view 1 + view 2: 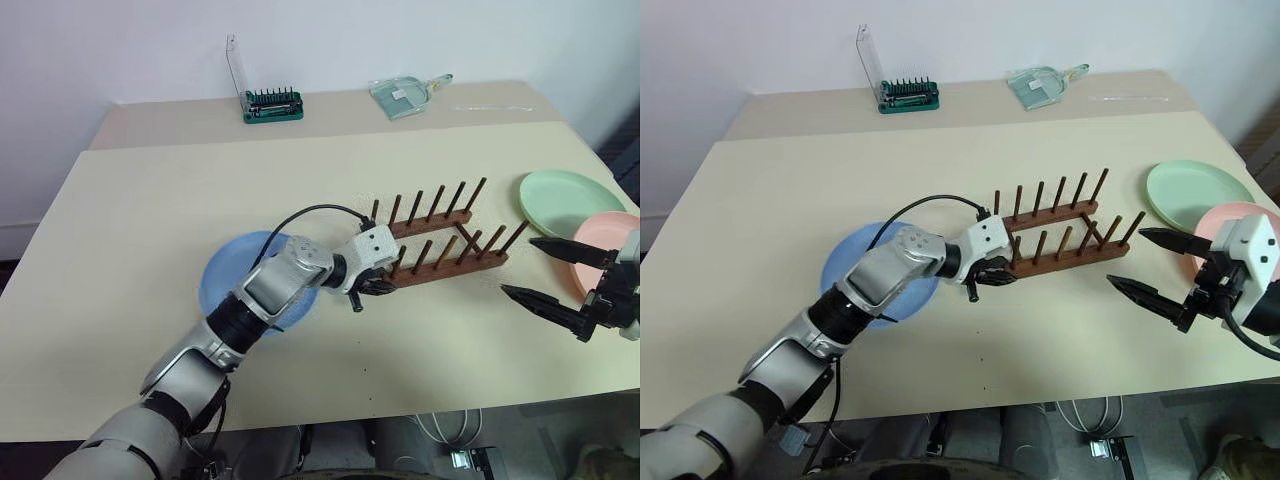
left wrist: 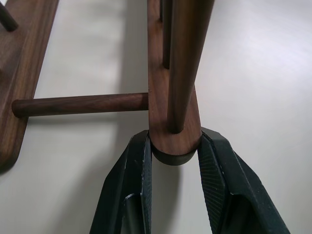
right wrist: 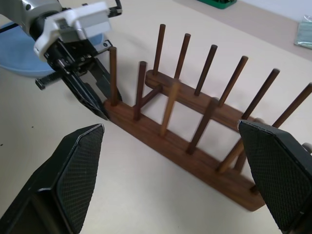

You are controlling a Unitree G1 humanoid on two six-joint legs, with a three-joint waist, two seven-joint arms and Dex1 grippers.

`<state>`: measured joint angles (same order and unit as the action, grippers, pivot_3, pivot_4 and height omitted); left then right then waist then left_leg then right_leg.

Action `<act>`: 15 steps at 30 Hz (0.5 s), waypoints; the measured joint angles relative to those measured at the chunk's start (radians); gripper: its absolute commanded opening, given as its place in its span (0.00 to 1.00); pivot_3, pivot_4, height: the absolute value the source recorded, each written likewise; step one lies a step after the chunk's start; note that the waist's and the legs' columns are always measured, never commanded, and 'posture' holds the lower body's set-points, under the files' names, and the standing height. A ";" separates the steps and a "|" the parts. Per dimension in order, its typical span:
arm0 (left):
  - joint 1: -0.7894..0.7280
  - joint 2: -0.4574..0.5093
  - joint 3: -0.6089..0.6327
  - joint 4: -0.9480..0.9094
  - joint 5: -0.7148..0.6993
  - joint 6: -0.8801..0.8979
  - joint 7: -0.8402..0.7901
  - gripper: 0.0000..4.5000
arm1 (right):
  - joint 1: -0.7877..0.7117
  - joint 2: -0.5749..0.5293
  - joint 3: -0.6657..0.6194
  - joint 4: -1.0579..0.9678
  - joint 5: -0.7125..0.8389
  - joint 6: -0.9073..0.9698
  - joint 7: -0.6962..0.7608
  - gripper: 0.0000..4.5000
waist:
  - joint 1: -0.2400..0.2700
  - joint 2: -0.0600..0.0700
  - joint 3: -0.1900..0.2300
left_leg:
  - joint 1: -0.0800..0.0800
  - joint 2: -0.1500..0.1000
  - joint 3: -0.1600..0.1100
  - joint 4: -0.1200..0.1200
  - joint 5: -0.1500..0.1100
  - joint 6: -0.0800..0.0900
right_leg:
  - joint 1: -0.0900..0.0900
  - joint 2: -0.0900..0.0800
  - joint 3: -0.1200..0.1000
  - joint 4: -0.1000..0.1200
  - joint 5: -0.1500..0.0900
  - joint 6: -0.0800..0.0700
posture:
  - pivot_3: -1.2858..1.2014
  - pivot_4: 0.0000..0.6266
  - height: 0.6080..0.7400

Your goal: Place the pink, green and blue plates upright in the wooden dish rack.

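Beige table (image 1: 130, 250) is bearing everything: blue plate (image 1: 225, 275) is lying under the left arm, green plate (image 1: 565, 200) and pink plate (image 1: 605, 235) at the right. Left gripper (image 2: 173, 161) is clamping the wooden dish rack (image 1: 440, 240) by its near rail's end; right gripper (image 1: 540, 275) is hanging wide open beside the rack's other end.

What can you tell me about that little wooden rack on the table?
The wooden dish rack is dark brown: two parallel base rails joined by a crossbar, each rail with a row of upright pegs. It holds no plates and stands flat on the beige table. The left gripper is shut on the rounded end of its nearer rail.
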<state>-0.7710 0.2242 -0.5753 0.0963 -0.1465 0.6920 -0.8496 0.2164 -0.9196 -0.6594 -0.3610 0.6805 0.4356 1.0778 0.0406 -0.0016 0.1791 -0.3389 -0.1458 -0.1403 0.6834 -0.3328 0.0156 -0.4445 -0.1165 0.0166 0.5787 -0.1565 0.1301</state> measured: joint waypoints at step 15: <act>0.003 0.010 0.003 0.083 0.040 -0.087 -0.144 0.59 | -0.009 0.000 0.000 -0.002 0.001 0.001 0.001 1.00 | 0.000 0.000 0.000 | 0.000 0.000 0.000 0.000 -0.001 0.002 | 0.000 0.000 0.000 0.000 0.000 0.000 | 0.52 0.24 1.00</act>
<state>-0.7681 0.2340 -0.5722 0.1790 -0.1067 0.6053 -0.9933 0.2077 -0.9198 -0.6594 -0.3634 0.6820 0.4361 1.0786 0.0406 -0.0015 0.1790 -0.3390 -0.1458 -0.1404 0.6834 -0.3339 0.0176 -0.4445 -0.1165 0.0165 0.5782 -0.1565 0.1301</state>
